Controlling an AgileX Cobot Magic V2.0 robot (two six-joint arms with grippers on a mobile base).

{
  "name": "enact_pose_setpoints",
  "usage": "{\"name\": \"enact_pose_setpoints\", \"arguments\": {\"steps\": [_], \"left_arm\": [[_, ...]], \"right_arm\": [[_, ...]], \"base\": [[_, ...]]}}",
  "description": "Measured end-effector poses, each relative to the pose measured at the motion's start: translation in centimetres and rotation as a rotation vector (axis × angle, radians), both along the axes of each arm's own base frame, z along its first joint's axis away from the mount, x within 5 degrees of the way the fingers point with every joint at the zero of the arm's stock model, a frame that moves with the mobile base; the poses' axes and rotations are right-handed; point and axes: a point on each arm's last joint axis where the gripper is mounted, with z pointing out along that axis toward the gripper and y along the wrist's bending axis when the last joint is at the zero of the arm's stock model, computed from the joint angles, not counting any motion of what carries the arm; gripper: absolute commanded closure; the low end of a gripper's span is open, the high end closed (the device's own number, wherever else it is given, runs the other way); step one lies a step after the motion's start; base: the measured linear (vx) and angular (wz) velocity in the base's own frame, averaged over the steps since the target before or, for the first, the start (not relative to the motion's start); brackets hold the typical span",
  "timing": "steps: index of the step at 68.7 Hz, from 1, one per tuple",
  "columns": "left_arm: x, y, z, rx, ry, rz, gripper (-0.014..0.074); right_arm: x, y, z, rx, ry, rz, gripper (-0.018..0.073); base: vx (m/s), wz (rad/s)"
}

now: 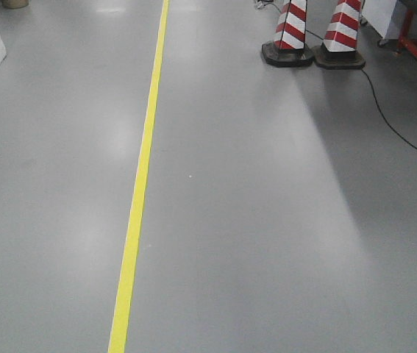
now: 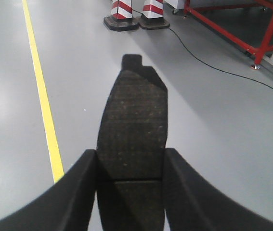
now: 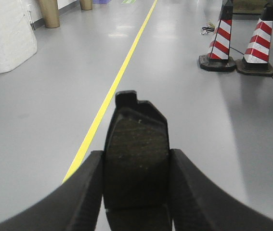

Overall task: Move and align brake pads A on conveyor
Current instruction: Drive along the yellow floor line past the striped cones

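Two brake pads (image 2: 134, 110) (image 3: 136, 127) clamped: left end effector (image 2: 129, 153), right end effector (image 3: 136, 153), one each

This looks like a factory hall. The smooth grey floor (image 1: 267, 220) has a painted yellow line (image 1: 140, 176). Red-white cones (image 1: 293, 29) and a red steel frame (image 2: 223, 29) stand at the side.

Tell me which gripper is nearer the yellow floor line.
Left, likely. The yellow line lies left of centre in the front view; the left gripper sits close beside it, the right gripper farther to its right.
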Motion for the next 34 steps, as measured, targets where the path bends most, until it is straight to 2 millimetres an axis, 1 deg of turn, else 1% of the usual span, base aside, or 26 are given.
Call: {"name": "enact_pose_setpoints", "arguments": {"steps": [34], "left_arm": [[0.0, 0.0, -0.01, 0.0, 0.001, 0.0, 0.0513]], "right_arm": [[0.0, 0.0, 0.0, 0.0, 0.0, 0.0, 0.0528]], "base": [[0.5, 0.0]]}}
